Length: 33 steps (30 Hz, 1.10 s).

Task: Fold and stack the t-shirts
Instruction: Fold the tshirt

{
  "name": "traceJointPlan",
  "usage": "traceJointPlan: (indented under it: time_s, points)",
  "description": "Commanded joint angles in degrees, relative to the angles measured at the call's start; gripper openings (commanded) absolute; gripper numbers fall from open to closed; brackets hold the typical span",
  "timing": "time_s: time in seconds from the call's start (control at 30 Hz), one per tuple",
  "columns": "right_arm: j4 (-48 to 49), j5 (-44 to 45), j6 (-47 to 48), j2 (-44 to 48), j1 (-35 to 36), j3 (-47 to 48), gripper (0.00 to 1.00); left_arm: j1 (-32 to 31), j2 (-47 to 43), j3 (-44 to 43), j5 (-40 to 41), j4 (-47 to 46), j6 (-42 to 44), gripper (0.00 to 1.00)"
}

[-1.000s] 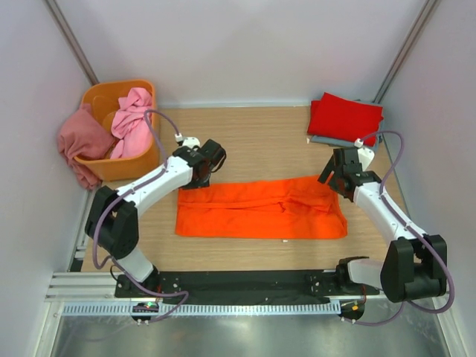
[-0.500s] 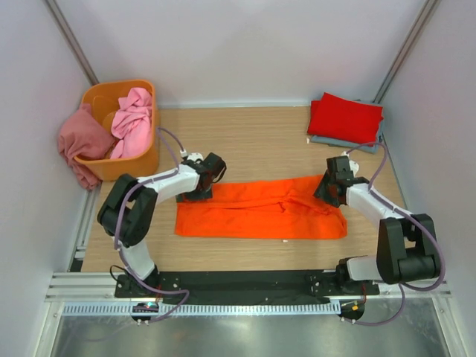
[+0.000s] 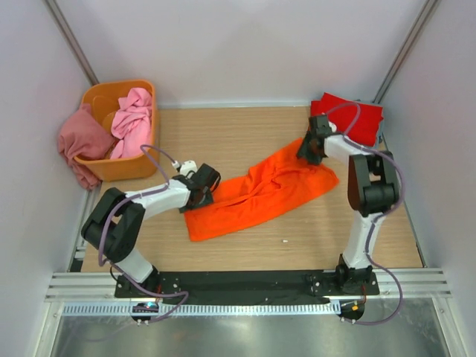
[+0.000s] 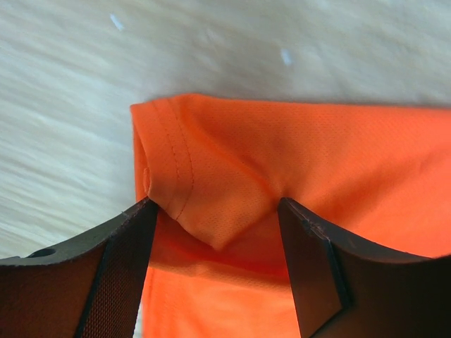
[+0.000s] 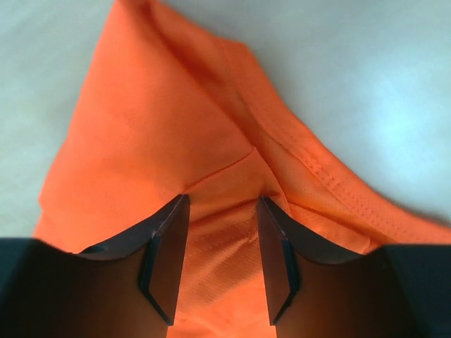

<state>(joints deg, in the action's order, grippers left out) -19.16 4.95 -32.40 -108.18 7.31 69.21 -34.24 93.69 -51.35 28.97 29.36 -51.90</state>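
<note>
The bright orange t-shirt [image 3: 260, 193] lies slanted across the table, from near left up to far right. My left gripper [image 3: 202, 187] is low at its near-left end, its jaws mostly open around a bunched hem corner [image 4: 211, 211]. My right gripper [image 3: 309, 151] is about half open at the shirt's far-right end, a fold between its jaws [image 5: 222, 201]. The folded red t-shirt [image 3: 353, 119] lies at the far right; the grey-blue one under it is mostly hidden. The light pink t-shirt [image 3: 132, 123] sits in the tub. The dusty rose t-shirt [image 3: 80, 141] hangs over the tub's left side.
The rigid orange tub [image 3: 100, 93] stands at the far left corner. White walls close in the table on three sides. A small white speck [image 3: 285, 241] lies on the wood near the front. The black rail with the arm bases runs along the near edge.
My right gripper has pulled the shirt's right end back toward the red shirt. The orange shirt has gone from a flat strip to a slanted, bunched shape. My left gripper stayed low at the left end.
</note>
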Motion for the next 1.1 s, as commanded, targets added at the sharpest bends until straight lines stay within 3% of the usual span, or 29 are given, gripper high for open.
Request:
traceJointPlan:
  time_s: [0.0, 0.07, 0.1, 0.17, 0.2, 0.3, 0.47, 0.63, 0.77, 0.87, 0.93, 0.97, 1.0, 1.07]
  points:
    - [-6.31, -3.1, 2.86, -12.72, 4.71, 19.81, 0.51, -4.51, 0.01, 5.9, -11.39, 4.03, -6.18, 0.71]
    - [-10.71, -6.33, 6.55, -23.0, 6.92, 30.58, 0.55, -9.95, -0.79, 6.7, -14.28, 4.03, -11.08, 0.71]
    - [-12.29, -9.4, 7.78, -26.61, 9.1, 42.21, 0.56, -15.45, -0.96, 6.53, -15.08, 4.12, -13.03, 0.7]
    - [-18.79, -12.06, 10.25, -38.34, 10.96, 55.35, 0.6, -21.54, 0.08, 3.65, -17.7, 4.47, -18.03, 0.71]
    - [-20.55, -12.85, 10.52, -41.81, 12.01, 67.43, 0.61, -27.14, 0.87, 1.98, -18.59, 5.26, -19.54, 0.72]
    - [-21.02, -16.89, 8.59, -50.45, 12.55, 79.21, 0.64, -35.16, 3.95, -5.93, -21.23, 8.68, -21.4, 0.75]
    - [-2.83, -23.93, 9.36, -43.01, 12.47, 68.17, 0.77, -39.85, 2.65, -16.91, -22.03, 15.19, -20.09, 0.81]
    - [-2.55, -22.71, 12.98, -34.13, 12.29, 66.76, 0.8, -40.03, -1.05, -27.98, -13.52, 25.01, -15.79, 0.92]
    - [-3.87, -20.78, 14.56, -26.31, 11.41, 61.6, 0.81, -39.94, -2.28, -35.2, -7.98, 34.25, -13.24, 0.93]
    - [-4.13, -17.53, 15.7, -18.31, 10.71, 54.83, 0.81, -39.5, -5.17, -34.18, -3.14, 37.69, -13.41, 0.92]
    - [-2.91, -15.15, 15.01, -13.92, 10.27, 45.87, 0.78, -38.1, -9.04, -31.28, -2.34, 36.04, -12.62, 0.91]
    - [-2.64, -15.23, 14.48, -10.51, 10.27, 42.71, 0.72, -35.75, -10.27, -28.13, -3.73, 35.24, -12.09, 0.9]
    - [-1.94, -18.63, 13.52, -8.91, 10.35, 37.19, 0.6, -34.59, -11.41, -26.71, -4.44, 34.45, -10.69, 0.89]
    - [-1.06, -22.77, 9.91, -6.53, 10.79, 31.98, 0.58, -33.0, -15.28, -23.8, -3.84, 33.48, -9.28, 0.88]
